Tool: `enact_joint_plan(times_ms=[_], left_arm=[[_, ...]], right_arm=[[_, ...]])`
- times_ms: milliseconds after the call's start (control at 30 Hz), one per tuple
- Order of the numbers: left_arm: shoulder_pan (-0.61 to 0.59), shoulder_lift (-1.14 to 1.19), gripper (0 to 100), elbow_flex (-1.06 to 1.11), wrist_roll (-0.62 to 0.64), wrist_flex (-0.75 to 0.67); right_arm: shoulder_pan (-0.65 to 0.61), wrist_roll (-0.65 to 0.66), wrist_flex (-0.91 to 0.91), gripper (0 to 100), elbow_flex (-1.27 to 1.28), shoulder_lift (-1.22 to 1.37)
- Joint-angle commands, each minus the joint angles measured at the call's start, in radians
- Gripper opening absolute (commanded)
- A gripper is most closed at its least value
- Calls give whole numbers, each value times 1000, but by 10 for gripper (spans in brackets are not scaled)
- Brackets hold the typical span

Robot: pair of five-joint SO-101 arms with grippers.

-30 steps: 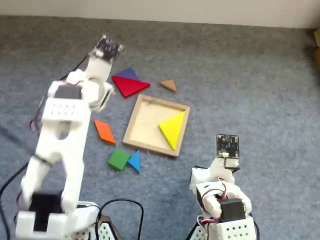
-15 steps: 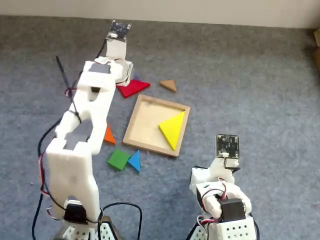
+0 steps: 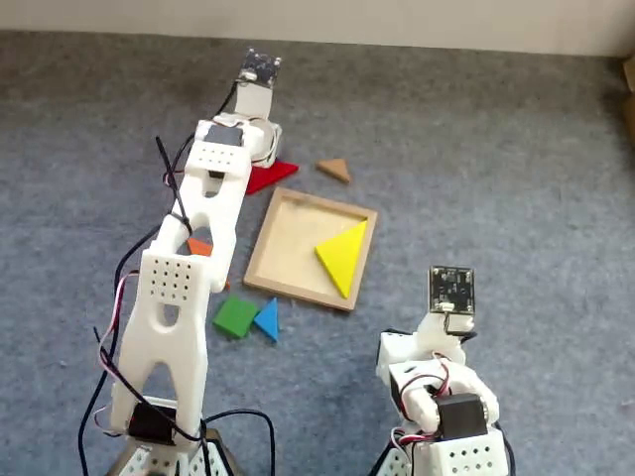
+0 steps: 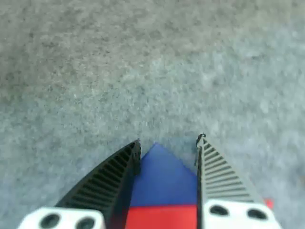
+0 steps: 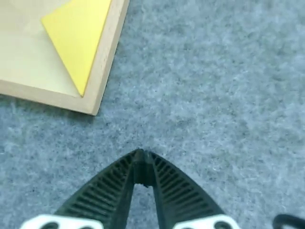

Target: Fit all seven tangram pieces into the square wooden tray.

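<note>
The square wooden tray point(image 3: 262, 247) lies mid-table with a yellow triangle point(image 3: 344, 255) in its right corner. My left arm point(image 3: 220, 164) stretches to the far side, over the red triangle point(image 3: 273, 176). In the left wrist view my left gripper point(image 4: 168, 141) is open, its fingers point(image 4: 114, 179) on either side of a dark blue triangle point(image 4: 164, 176) that adjoins the red triangle point(image 4: 162, 217). Loose pieces include a brown triangle point(image 3: 334, 170), an orange piece point(image 3: 201, 247) half hidden by the arm, a green square point(image 3: 235, 316) and a small blue triangle point(image 3: 267, 318). My right gripper point(image 5: 143, 168) is shut on nothing, over carpet near the tray's corner point(image 5: 93, 102).
Grey carpet point(image 3: 496, 169) covers the table, with open room to the right of the tray. The right arm's base point(image 3: 442, 416) sits at the near right. A black cable point(image 3: 129, 288) hangs along the left arm.
My left arm has swung right and stretched farther out, now covering the dark blue triangle and part of the orange piece. The right arm has not moved.
</note>
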Motion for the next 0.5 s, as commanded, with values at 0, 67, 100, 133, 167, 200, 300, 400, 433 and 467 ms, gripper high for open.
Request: enact_joint_plan(times_ms=[0,67,100,133,167,200,300,400,433,467], left_arm=[[13,22,200,-168,-126,279],[-4,30,200,-226,-155,388],[-19,31,200,-257,-163,434],[-35,31,200,-285,-163,477],[-51,31,200,-308,-163,514],[-64,31,200,-331,-163,555],[-87,31,200,-389,-166,698],[-90,31,200,-449,-232,862],[-91,31,200,-463,-244,904],[-97,28,199,-467,-236,921]], right_arm=[[18,8,-22,5,117,-18],[18,8,-22,5,117,-18],[18,8,-22,5,117,-18],[18,8,-22,5,117,-18],[18,8,-22,5,117,-18],[18,8,-22,5,117,-18],[18,8,-22,5,117,-18],[18,8,-22,5,117,-18],[18,8,-22,5,117,-18],[18,8,-22,5,117,-18]])
